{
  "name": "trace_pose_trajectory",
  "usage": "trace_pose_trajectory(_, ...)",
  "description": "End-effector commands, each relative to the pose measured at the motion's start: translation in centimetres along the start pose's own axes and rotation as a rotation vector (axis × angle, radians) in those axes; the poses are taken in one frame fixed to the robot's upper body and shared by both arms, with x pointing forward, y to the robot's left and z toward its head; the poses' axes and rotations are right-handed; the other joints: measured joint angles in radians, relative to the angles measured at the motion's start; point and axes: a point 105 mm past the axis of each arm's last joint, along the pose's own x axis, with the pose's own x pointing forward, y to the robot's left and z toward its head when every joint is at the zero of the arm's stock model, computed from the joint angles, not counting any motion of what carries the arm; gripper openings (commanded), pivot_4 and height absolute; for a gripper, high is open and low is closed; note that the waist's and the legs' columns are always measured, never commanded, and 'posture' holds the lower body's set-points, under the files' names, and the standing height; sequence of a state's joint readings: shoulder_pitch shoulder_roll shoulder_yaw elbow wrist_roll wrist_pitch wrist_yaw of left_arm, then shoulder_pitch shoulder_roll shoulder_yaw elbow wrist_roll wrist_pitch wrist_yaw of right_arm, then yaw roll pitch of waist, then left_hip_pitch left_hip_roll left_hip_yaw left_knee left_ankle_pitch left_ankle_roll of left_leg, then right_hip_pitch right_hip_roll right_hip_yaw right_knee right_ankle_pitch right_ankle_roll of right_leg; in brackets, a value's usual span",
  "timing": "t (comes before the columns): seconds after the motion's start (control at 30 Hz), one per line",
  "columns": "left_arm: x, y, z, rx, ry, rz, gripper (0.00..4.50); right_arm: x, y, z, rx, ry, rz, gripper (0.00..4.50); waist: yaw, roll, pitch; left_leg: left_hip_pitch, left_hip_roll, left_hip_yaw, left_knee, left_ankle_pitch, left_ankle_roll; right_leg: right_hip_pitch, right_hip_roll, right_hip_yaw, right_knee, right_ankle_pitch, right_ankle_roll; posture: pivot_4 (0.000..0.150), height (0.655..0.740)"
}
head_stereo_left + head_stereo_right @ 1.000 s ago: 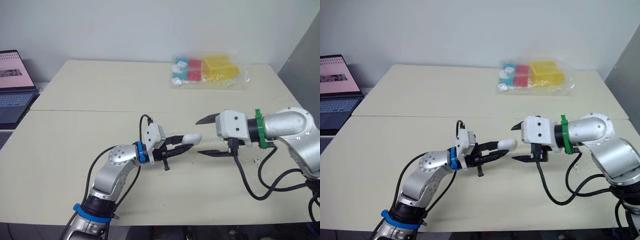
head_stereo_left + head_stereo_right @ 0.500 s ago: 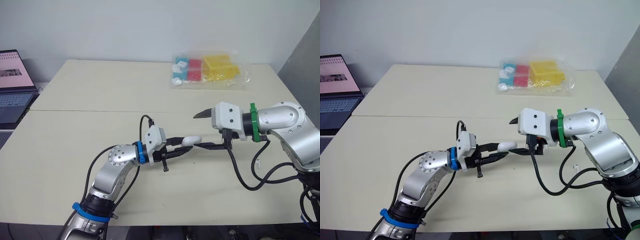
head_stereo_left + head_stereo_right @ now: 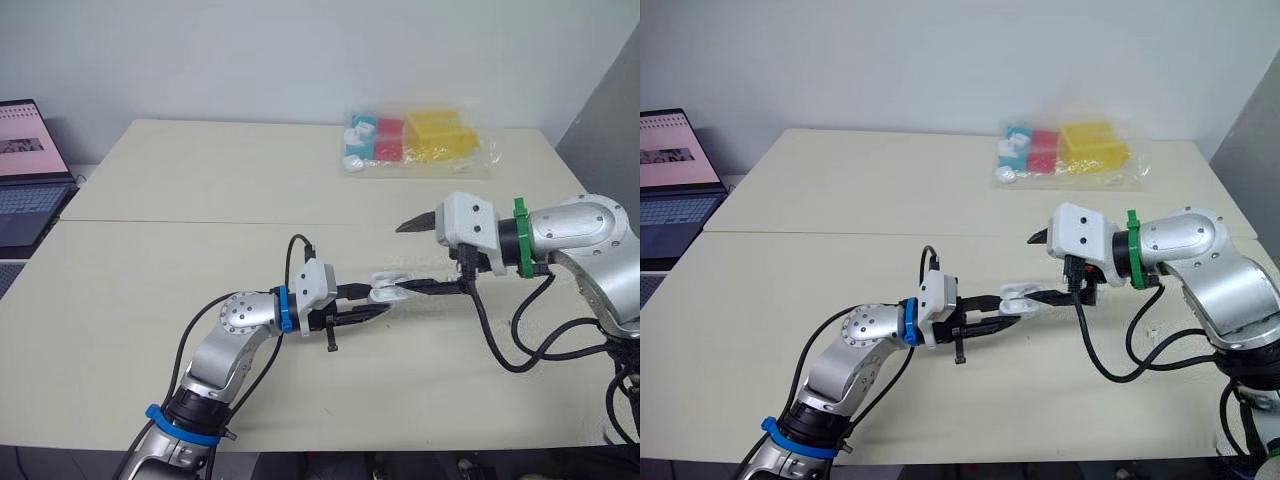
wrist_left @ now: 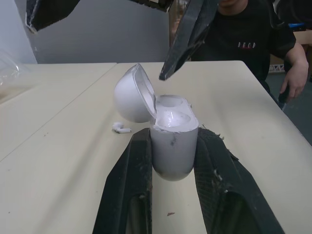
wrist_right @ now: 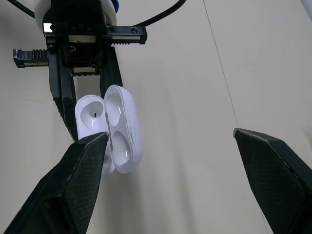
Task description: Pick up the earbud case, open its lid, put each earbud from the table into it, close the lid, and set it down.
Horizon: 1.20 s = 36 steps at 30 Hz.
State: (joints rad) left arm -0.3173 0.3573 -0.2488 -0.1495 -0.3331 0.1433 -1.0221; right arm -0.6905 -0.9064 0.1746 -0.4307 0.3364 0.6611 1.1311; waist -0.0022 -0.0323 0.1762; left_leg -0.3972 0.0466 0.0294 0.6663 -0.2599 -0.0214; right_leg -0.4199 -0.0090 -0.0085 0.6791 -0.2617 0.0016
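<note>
Newly flipped open, the lid point(image 4: 131, 95) stands up from the white earbud case point(image 4: 173, 148). The left gripper point(image 4: 174, 135) clamps the case; the right gripper point(image 5: 170, 137), spread wide, has one fingertip beside the lid.

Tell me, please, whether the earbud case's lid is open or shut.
Open. The lid stands tipped back on its hinge from the earbud case, which the left gripper clamps, and both sockets inside lie exposed.
</note>
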Motion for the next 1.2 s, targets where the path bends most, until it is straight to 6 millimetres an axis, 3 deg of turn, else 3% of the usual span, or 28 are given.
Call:
trace_pose_trajectory(0.03,-0.5,1.2,0.5,0.013,-0.031,0.091,0.8,-3.4,-0.1,0.5,0.083,-0.002,-0.035,4.3,0.001,0.0,0.0,0.0,0.0,0.0,0.0,0.0,0.0,0.0,0.0,0.0,0.0,0.0,0.0,0.15,0.74)
trace_pose_trajectory(0.1,-0.9,1.9,0.5,0.021,-0.028,0.139,0.8,-5.0,-0.1,-0.3,0.165,0.029,-0.086,4.3,0.006,0.0,0.0,-0.001,0.0,-0.001,0.0,0.0,0.0,0.0,0.0,-0.001,-0.001,0.0,0.0,0.15,0.74)
trace_pose_trajectory(0.2,-1.4,2.2,0.0,0.032,-0.008,0.177,0.8,-6.8,0.0,-3.4,0.298,0.162,-0.235,4.3,0.009,0.0,0.0,-0.001,0.0,-0.001,-0.001,0.0,0.0,0.0,-0.001,-0.001,-0.001,0.0,0.0,0.15,0.74)
trace_pose_trajectory(0.27,-1.5,1.8,-0.2,0.034,0.0,0.178,0.8,-7.4,0.4,-4.4,0.349,0.2,-0.294,4.3,0.006,0.0,0.0,-0.001,0.0,0.0,-0.001,0.0,0.0,0.0,-0.002,0.0,-0.001,0.0,0.0,0.15,0.74)
trace_pose_trajectory(0.43,-1.6,0.8,-0.6,0.064,0.028,0.13,0.8,-8.0,2.7,-11.0,0.646,0.379,-0.552,4.3,0.004,-0.001,-0.002,0.0,0.001,0.0,-0.001,0.0,0.0,0.0,0.0,0.0,0.0,-0.003,0.005,0.15,0.74)
trace_pose_trajectory(0.57,-1.6,0.8,-0.6,0.073,0.036,0.122,0.8,-8.6,3.6,-13.8,0.74,0.44,-0.707,4.3,0.0,0.0,-0.001,0.001,0.0,0.001,0.0,0.0,0.0,0.0,0.0,0.001,0.001,-0.003,0.005,0.15,0.74)
trace_pose_trajectory(0.73,-1.6,0.9,-0.6,0.073,0.036,0.119,0.8,-9.0,4.2,-15.0,0.805,0.425,-0.798,4.3,0.0,0.0,-0.002,0.001,0.0,0.001,-0.001,0.0,0.0,0.0,0.0,0.001,0.0,-0.003,0.005,0.15,0.74)
trace_pose_trajectory(0.87,-1.5,0.8,-0.6,0.068,0.042,0.11,0.8,-8.8,5.8,-16.8,0.864,0.454,-0.788,4.3,0.0,0.0,-0.002,0.0,0.0,0.001,-0.001,0.0,0.0,0.0,0.001,0.001,-0.001,-0.003,0.005,0.15,0.74)
trace_pose_trajectory(1.2,-1.6,0.8,-0.5,0.076,0.05,0.104,0.8,-8.5,7.0,-19.3,1.016,0.428,-0.806,4.3,-0.001,0.0,-0.002,0.001,0.0,0.001,-0.001,0.0,0.0,0.0,0.002,0.001,0.0,-0.003,0.005,0.15,0.74)
